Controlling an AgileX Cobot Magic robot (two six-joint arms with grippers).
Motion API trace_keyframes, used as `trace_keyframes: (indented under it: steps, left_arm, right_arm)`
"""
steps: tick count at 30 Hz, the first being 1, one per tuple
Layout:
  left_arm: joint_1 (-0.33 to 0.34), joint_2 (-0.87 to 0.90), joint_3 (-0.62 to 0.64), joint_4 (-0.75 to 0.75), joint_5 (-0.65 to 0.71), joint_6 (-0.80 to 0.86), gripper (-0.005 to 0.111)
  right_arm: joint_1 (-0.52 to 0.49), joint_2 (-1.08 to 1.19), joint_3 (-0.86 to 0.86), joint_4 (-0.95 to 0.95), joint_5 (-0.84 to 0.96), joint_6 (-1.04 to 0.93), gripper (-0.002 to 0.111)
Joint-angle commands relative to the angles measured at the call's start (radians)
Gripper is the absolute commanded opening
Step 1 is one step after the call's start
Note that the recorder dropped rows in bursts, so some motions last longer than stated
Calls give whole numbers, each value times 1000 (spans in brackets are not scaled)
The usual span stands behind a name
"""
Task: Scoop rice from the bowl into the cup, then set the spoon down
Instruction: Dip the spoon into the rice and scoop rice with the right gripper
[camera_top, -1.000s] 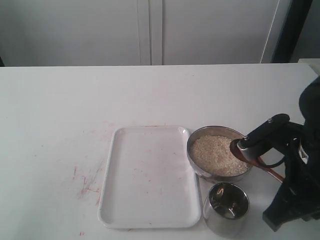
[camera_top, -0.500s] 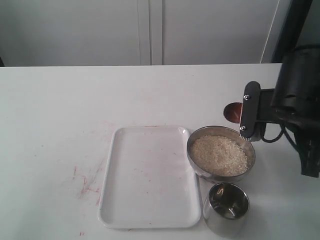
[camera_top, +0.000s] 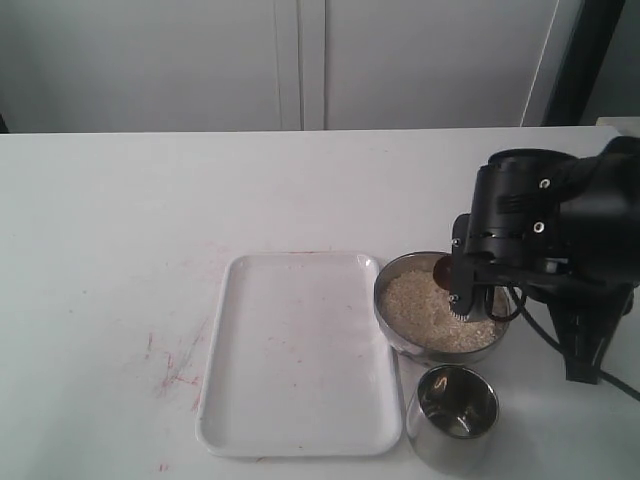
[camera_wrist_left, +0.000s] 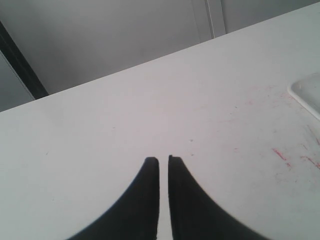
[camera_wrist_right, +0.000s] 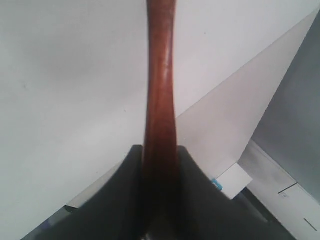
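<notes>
Right wrist view, right tool (camera_wrist_right: 159, 152) clamped on glossy reddish-brown spoon (camera_wrist_right: 160, 75) handle, left tool (camera_wrist_left: 163, 161) nearly closed, empty

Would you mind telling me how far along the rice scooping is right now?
Done: the right gripper grips the spoon by its handle. In hand: the spoon end sits over the rice in the bowl, apparently about to scoop. Left: the cup shows no rice, so the transfer and setting the spoon down remain.

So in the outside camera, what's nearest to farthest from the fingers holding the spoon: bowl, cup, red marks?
1. Steel bowl: right under the right fingers.
2. Steel cup: beside the bowl, nearer the camera.
3. Red marks: far left, beyond the tray.
</notes>
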Motion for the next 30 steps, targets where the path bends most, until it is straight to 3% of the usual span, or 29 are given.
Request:
trace_keyframes:
  steps: [1, 19, 30]
  left_arm:
    - [-7, 1, -6, -9, -6, -1, 14]
    - [-7, 1, -6, -9, -6, -1, 14]
    - [-7, 1, -6, -9, -6, -1, 14]
  right_arm:
    - [14, 18, -6, -17, 5, 10, 0]
    - [14, 154, -6, -163, 5, 103, 0]
    - [14, 177, -57, -14, 5, 96, 0]
